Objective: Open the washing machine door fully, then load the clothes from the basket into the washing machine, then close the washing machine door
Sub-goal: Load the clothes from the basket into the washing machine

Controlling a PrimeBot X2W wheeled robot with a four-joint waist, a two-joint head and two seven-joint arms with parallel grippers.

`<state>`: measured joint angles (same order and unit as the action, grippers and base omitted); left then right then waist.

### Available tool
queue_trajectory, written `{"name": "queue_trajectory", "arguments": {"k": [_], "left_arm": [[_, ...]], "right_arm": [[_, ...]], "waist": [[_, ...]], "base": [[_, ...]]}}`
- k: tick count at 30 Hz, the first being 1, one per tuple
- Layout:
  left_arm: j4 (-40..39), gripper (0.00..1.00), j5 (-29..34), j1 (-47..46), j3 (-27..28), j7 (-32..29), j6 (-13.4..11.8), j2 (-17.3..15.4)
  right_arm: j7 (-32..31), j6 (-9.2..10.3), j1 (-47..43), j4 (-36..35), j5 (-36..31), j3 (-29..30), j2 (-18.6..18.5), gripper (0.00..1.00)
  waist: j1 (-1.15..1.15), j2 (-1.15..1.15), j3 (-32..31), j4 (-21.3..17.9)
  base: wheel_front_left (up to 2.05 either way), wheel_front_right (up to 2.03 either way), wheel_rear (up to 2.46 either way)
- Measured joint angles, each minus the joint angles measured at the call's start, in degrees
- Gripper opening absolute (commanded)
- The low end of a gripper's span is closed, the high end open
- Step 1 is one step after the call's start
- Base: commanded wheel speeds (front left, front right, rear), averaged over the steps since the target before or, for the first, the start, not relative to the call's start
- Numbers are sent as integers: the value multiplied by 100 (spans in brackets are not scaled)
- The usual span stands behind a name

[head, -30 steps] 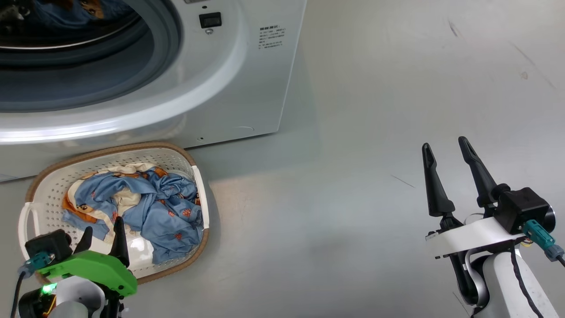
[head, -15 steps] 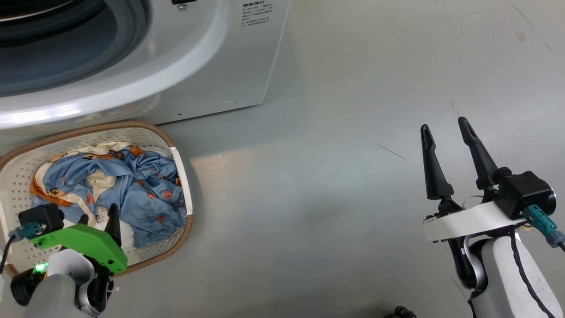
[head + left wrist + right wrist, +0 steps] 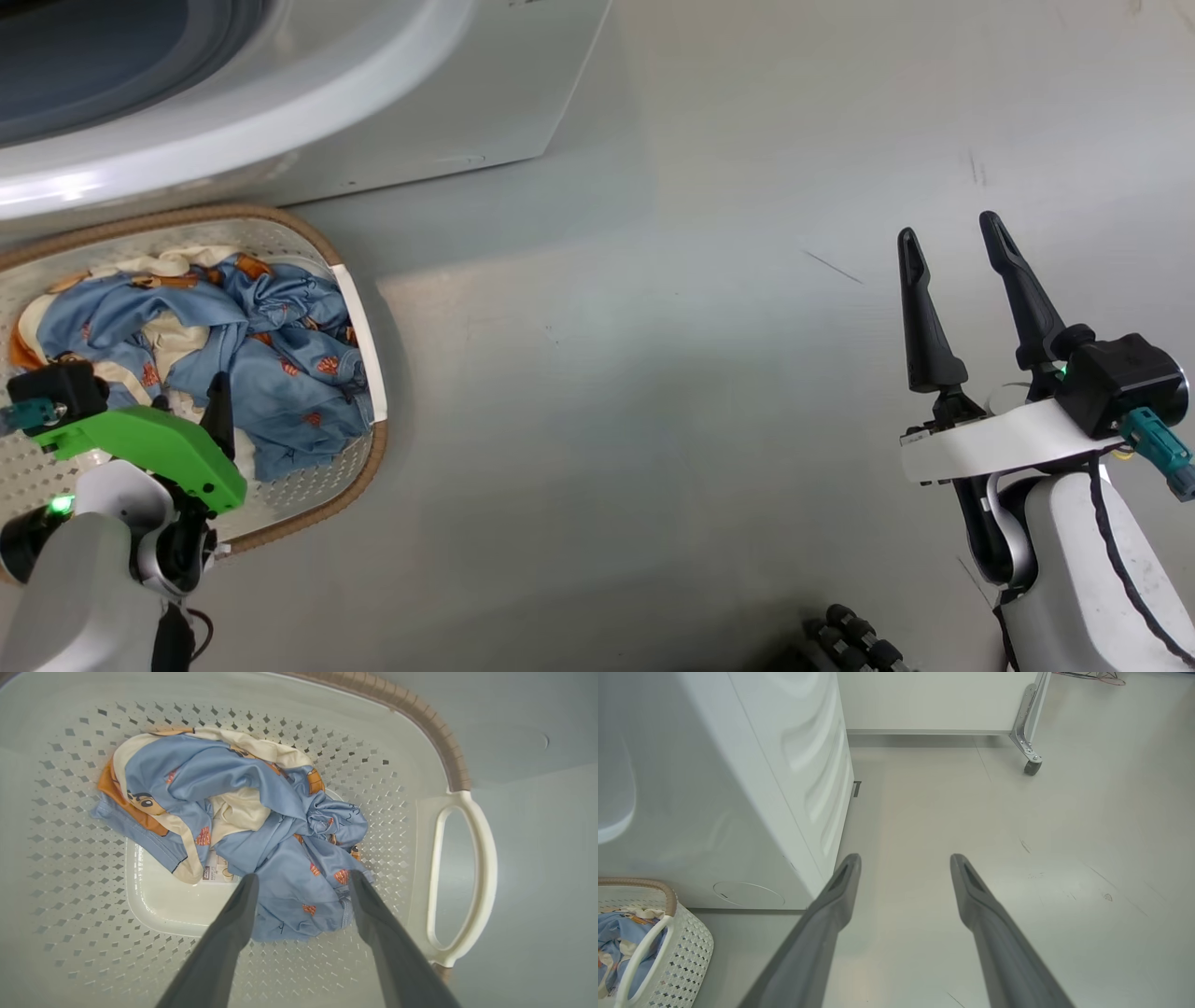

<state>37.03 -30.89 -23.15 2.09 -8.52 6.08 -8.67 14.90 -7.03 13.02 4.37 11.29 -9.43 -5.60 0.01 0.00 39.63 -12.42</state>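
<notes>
**Left hand** (image 3: 303, 876): the two dark fingers stand wide apart with nothing clamped between them. It is held over the near right part of the clothes (image 3: 261, 793), and the tips flank a blue fold. Whether they touch the fabric cannot be told. In the head view a green wrist housing covers most of this hand (image 3: 191, 392).

**Right hand** (image 3: 947, 226): fingers equally spread and empty, above the bare floor (image 3: 653, 373) at the right, well apart from the basket (image 3: 369, 317).

**Clothes**: a crumpled light blue heap with orange-brown cartoon prints and cream and orange trim. It lies on the bottom of the basket (image 3: 420, 714), toward the far side.

**Basket**: cream, perforated, with a brown woven-look rim and a white loop handle on the right. It stands on the floor at the near left, just in front of the washing machine (image 3: 420, 103). Its left end is cut off in the head view.

**Label** (image 3: 216, 872): a sticker on the basket bottom, half covered by cloth. The print is too small to read.

**Washing machine**: white, with the round opening and grey gasket cut off at the far left edge. Its ribbed side panel shows in the right wrist view (image 3: 714, 788).

**Other**: a white unit on a caster (image 3: 1032, 766) stands far behind. A dark ridged object (image 3: 850, 635) at the near edge is cut off and cannot be identified.
</notes>
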Motion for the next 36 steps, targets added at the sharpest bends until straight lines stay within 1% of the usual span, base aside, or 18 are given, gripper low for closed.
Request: {"name": "queue_trajectory", "arguments": {"k": [9,17,30,36], "left_arm": [[399,100,-91,-390,125,-54,1,-138],[549,100,-91,-775,85,-56,44,-227],[867,100,-34,-1245,53,2,45,-430],[1018,100,-33,-1416,40,60,48,-448]], "right_arm": [[0,0,233,-26,0,-57,1,100],[0,0,303,-35,0,-80,8,100],[0,-1,573,-87,0,-162,32,100],[0,0,648,-85,1,-162,55,100]], "waist": [[0,0,342,-14],[0,0,653,-69],[0,0,1174,-175],[0,0,1327,-246]], "base": [[0,0,0],[0,0,0],[0,0,0],[0,0,0]]}}
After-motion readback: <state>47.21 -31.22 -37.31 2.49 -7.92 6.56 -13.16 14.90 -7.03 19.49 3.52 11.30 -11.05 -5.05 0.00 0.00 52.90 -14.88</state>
